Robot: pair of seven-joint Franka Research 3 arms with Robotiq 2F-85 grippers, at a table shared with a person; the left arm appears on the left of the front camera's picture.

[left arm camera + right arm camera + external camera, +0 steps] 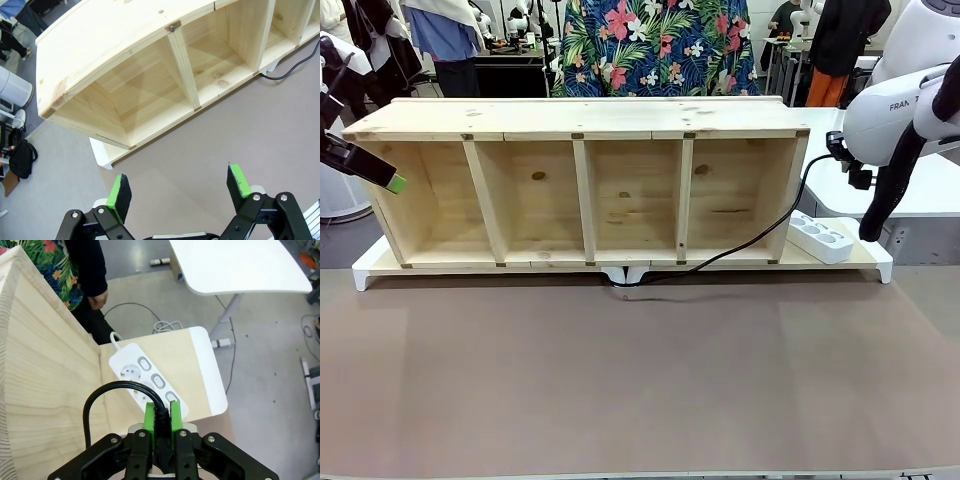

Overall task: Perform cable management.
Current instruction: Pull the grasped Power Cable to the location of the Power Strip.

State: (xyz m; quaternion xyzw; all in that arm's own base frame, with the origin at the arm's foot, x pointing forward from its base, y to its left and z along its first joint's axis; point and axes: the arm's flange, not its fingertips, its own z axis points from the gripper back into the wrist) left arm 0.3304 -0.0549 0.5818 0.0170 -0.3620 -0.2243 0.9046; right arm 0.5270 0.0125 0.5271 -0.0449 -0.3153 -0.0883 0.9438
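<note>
Counter (pixel 620 380): brown-topped | far edge: white-footed board (pixel 865 258) bore shelf (pixel 580 180) and strip (pixel 823 238) | cable (pixel 720 258) lay on counter before shelf's middle

A white table (pixel 240 265) on a metal leg stands on a grey floor (pixel 270 355); elsewhere, a black bag (pixel 22 159) lies on it.

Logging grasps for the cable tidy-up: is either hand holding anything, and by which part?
The right hand pinches the thin black power cable at its thick plug end; the left hand is open and empty.
</note>
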